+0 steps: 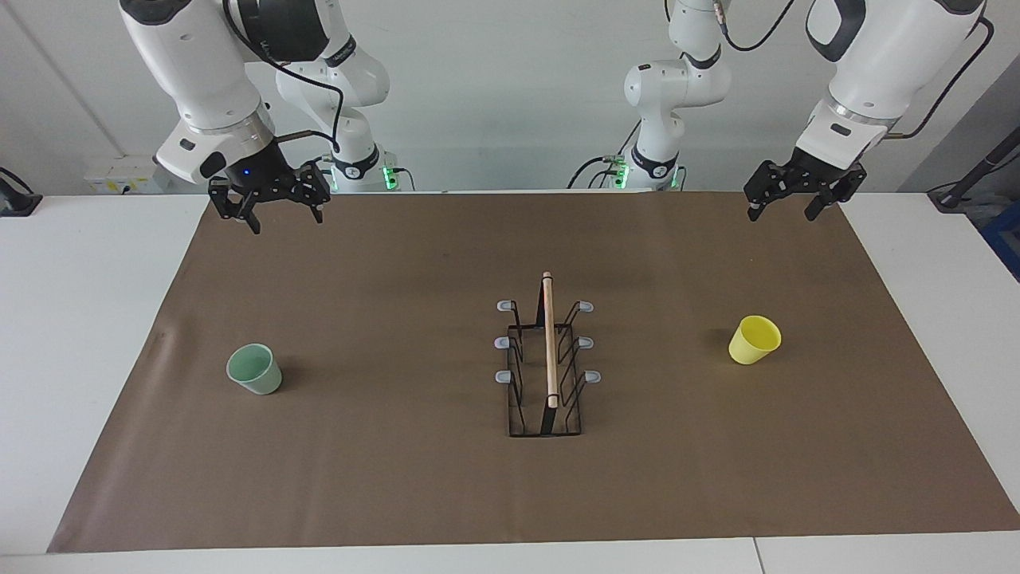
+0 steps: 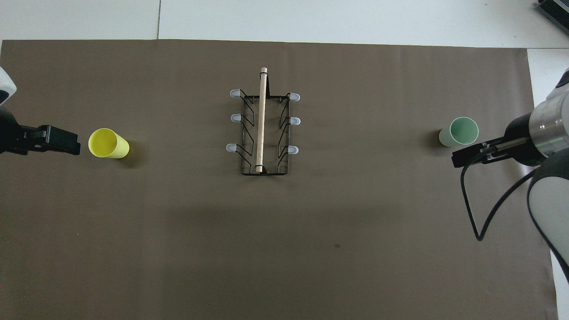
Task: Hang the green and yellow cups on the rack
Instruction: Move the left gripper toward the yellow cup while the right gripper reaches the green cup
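Observation:
The black wire rack (image 1: 549,343) with a wooden rod on top stands mid-mat; its grey-tipped pegs are bare. It also shows in the overhead view (image 2: 262,120). The pale green cup (image 1: 255,369) stands upright toward the right arm's end, also seen in the overhead view (image 2: 460,132). The yellow cup (image 1: 754,340) stands toward the left arm's end and shows in the overhead view (image 2: 108,143). My right gripper (image 1: 285,219) hangs open and empty, raised over the mat's edge by the robots; the overhead view (image 2: 466,156) shows it too. My left gripper (image 1: 783,211) hangs likewise, open and empty (image 2: 62,141).
A brown mat (image 1: 398,478) covers most of the white table (image 1: 80,319). A black cable (image 2: 471,209) loops down from the right arm. A pale socket box (image 1: 119,171) sits at the table's edge by the right arm.

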Available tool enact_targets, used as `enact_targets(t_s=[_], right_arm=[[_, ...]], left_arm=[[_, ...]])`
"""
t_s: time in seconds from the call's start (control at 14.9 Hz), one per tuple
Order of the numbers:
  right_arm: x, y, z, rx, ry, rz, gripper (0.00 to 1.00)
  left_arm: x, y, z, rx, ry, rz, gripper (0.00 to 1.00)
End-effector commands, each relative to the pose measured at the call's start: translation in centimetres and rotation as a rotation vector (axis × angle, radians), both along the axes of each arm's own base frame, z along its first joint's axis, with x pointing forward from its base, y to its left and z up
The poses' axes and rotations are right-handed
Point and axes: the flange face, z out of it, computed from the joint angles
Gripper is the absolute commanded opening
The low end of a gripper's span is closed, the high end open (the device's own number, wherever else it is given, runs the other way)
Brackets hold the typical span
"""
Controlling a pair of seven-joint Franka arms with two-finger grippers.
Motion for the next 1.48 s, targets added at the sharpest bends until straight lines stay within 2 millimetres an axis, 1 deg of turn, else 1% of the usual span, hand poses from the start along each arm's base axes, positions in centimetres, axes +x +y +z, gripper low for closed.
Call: enact_targets(t_s=[0.0, 0.13, 0.47, 0.6, 0.74, 0.81, 0.87, 1.01, 1.07, 1.14, 1.21, 1.28, 1.34, 1.41], right_arm=[[0.2, -0.1, 0.3, -0.007, -0.015, -0.006, 1.00], [0.2, -0.1, 0.3, -0.007, -0.015, -0.006, 1.00], [0.3, -0.8, 0.0, -0.008, -0.014, 0.008, 1.00], [0.4, -2.0, -0.1, -0.006, -0.012, -0.002, 1.00], [0.3, -2.3, -0.3, -0.006, -0.008, -0.003, 1.00], [0.3, -3.1, -0.4, -0.006, -0.005, 0.004, 1.00], [0.3, -4.5, -0.5, -0.001, -0.003, 0.019, 1.00], [0.0, -5.0, -0.7, 0.001, 0.001, 0.094, 1.00], [0.0, -5.3, -0.3, 0.000, -0.009, 0.107, 1.00], [0.0, -5.6, -0.2, -0.002, -0.010, 0.109, 1.00], [0.0, -6.4, -0.3, -0.001, -0.007, 0.098, 1.00], [-0.1, -6.7, -0.5, -0.002, -0.004, 0.108, 1.00], [0.0, -6.6, -0.6, -0.023, -0.011, 0.161, 1.00], [-0.1, -6.8, -0.8, -0.075, -0.011, 0.265, 1.00]], left_arm=[[-0.7, -0.2, 0.3, 0.006, -0.012, 0.007, 1.00], [-0.7, -0.2, 0.2, 0.006, -0.012, 0.004, 1.00], [-0.3, -0.2, -0.1, 0.004, -0.036, 0.010, 1.00], [0.4, 0.8, -0.9, 0.001, -0.030, 0.036, 1.00], [1.6, 1.3, -2.3, -0.008, -0.015, 0.075, 1.00], [2.5, 1.6, -3.2, -0.019, -0.002, 0.157, 1.00], [4.0, 1.7, -4.1, -0.034, 0.003, 0.242, 1.00], [6.8, 2.6, -5.6, -0.069, 0.023, 0.369, 1.00], [7.6, 3.0, -6.8, -0.092, 0.039, 0.446, 1.00], [8.5, 4.1, -8.2, -0.141, 0.062, 0.564, 1.00], [9.2, 5.0, -8.9, -0.189, 0.051, 0.654, 1.00], [9.6, 6.2, -9.7, -0.219, 0.029, 0.722, 1.00], [9.7, 7.2, -10.9, -0.237, 0.027, 0.794, 1.00], [9.8, 7.2, -11.6, -0.278, 0.020, 0.868, 1.00]])
